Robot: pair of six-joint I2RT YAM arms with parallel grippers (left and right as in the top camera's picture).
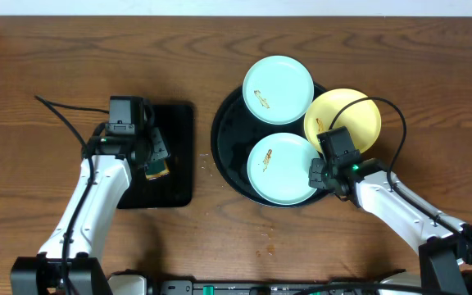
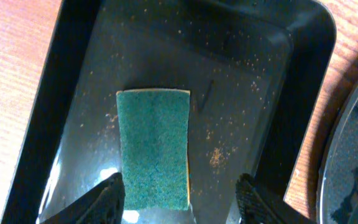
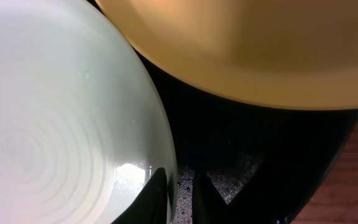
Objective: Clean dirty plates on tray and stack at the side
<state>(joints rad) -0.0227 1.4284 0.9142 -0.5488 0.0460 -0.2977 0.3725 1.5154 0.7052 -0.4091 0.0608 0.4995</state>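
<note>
My right pincer (image 3: 179,198) straddles the rim of an aqua plate (image 3: 55,124), jaws nearly together; whether they truly grip it I cannot tell. That plate lies inside the round tray (image 3: 266,162) at its near edge. The yellow plate (image 3: 247,50) overhangs the tray's right rim and the second aqua plate (image 1: 279,88) its far rim. Left of the tray, my left pincer (image 2: 182,194) is open above a green sponge (image 2: 154,146).

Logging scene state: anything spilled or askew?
Yes. Brown crumbs lie on the table beside the round tray, and the yellow plate overhangs that tray's right rim. The small tray also holds specks.
</note>
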